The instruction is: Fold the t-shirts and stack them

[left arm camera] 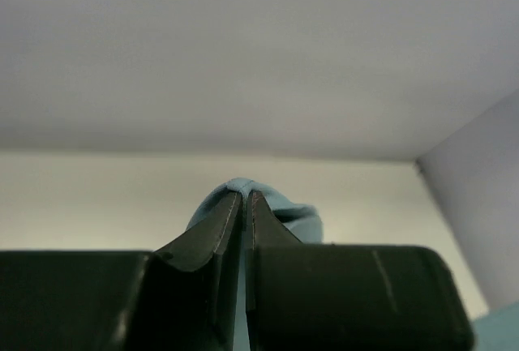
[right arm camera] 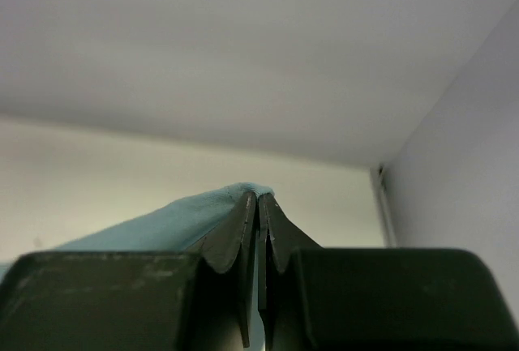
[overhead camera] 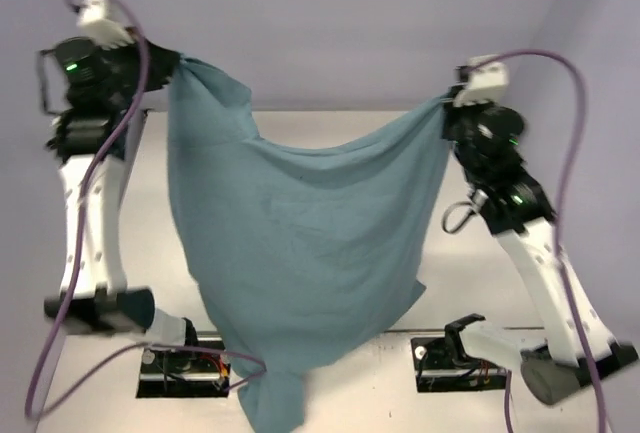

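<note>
Pale table (overhead camera: 470,293) under mid-air teal t-shirt (overhead camera: 300,243)

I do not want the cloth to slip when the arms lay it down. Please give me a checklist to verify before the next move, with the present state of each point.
1. Left gripper shut on the t-shirt: ok, cloth is pinched at its tips.
2. Right gripper shut on the t-shirt: ok, same pinch.
3. Top edge stretched flat between the grippers: not ok, it sags in the middle.
4. Lower end lifted off the table: cannot tell, it hangs past the bottom of the top view.
5. Which corners are held, shoulders or hem: cannot tell.
</note>
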Tool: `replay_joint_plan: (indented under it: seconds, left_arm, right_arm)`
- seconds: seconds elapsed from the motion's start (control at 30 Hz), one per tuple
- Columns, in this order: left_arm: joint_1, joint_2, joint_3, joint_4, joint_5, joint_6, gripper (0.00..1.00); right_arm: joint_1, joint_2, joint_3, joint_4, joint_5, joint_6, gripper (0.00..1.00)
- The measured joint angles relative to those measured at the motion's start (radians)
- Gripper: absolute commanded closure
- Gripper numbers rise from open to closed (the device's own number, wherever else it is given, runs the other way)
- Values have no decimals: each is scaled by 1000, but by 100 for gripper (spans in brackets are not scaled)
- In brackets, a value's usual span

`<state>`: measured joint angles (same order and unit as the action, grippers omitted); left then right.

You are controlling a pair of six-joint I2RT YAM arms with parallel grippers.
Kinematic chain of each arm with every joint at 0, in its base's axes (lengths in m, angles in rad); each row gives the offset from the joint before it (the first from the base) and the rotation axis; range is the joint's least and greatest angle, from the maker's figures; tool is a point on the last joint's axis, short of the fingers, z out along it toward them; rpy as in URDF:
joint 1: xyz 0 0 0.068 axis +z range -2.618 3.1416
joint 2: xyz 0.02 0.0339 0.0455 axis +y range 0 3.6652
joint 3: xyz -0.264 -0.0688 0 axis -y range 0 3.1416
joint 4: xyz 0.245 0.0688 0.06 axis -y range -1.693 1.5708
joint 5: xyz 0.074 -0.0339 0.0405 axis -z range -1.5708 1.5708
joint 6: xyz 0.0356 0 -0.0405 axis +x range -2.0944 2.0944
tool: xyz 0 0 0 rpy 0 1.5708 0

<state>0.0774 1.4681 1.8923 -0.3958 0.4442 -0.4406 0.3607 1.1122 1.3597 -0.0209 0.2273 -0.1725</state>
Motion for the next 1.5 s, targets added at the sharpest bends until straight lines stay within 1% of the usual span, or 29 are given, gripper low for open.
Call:
replay_joint_plan:
  seconds: [0.1,0.2,0.3,0.37,0.4,0.43,0.47,0.5,0.53,0.57,0.6,0.63,0.67,0.73,0.8,0.87,0.93,1.0,1.03,1.13,1.23,1.3,1.33,1.4,1.5]
  left_arm:
    - [-36,119,-108,31,-40,39,99]
    - [-61,225,-173,74,-70,58,99]
    - [-73,336,-166,124,-102,74,99]
    - [-74,422,-118,148,-123,86,98]
    - [-74,468,-76,154,-132,92,94]
    - [-77,520,-24,166,-141,97,79]
    - [-78,574,38,172,-153,101,69]
    - [-81,621,94,185,-164,104,55]
    - [-84,664,146,192,-175,110,43]
    - [-88,705,200,197,-183,116,34]
    - [-93,746,257,203,-188,121,29]
    - [-98,781,307,204,-197,118,25]
    - [-103,805,344,205,-203,122,23]
    - [-110,836,399,200,-212,126,22]
    - [-116,835,418,179,-222,128,22]
    - [-118,809,421,131,-238,136,22]
    - [-119,736,351,84,-256,141,22]
    - [-122,599,187,51,-279,139,22]
    - [-123,526,102,30,-292,133,22]
    - [-144,281,-172,-4,-320,99,22]
    - [-210,122,-375,-26,-343,64,22]
    - [-279,94,-456,-45,-348,51,22]
    - [-315,109,-480,-50,-351,44,22]
    - [-387,161,-525,-54,-359,30,22]
    - [-461,261,-581,-76,-363,7,22]
  right_arm:
    - [-4,100,-122,35,19,19,100]
    - [-25,226,-158,54,26,32,100]
    - [-54,357,-145,106,30,39,100]
    - [-79,458,-107,128,34,41,100]
    - [-91,515,-71,137,34,41,100]
    - [-103,575,-28,146,35,41,95]
    - [-114,634,23,153,35,41,90]
    - [-123,686,69,161,36,40,85]
    - [-133,757,134,174,37,38,76]
    - [-142,823,196,187,40,37,66]
    - [-149,878,250,198,44,37,51]
    - [-158,930,306,193,47,35,43]
    - [-165,974,356,192,50,39,38]
    - [-178,1040,442,178,55,47,35]
    - [-188,1067,492,145,63,49,36]
    - [-195,1056,499,106,70,58,38]
    - [-201,991,441,71,70,89,42]
    - [-204,868,315,34,54,146,47]
    - [-205,796,242,18,41,175,47]
    - [-204,578,42,-20,-7,267,48]
    - [-204,412,-135,-35,-53,358,47]
    - [-204,358,-237,-47,-71,411,47]
    - [-204,352,-285,-52,-75,435,47]
    - [-204,354,-366,-66,-81,478,46]
    - [-204,387,-464,-98,-93,536,46]
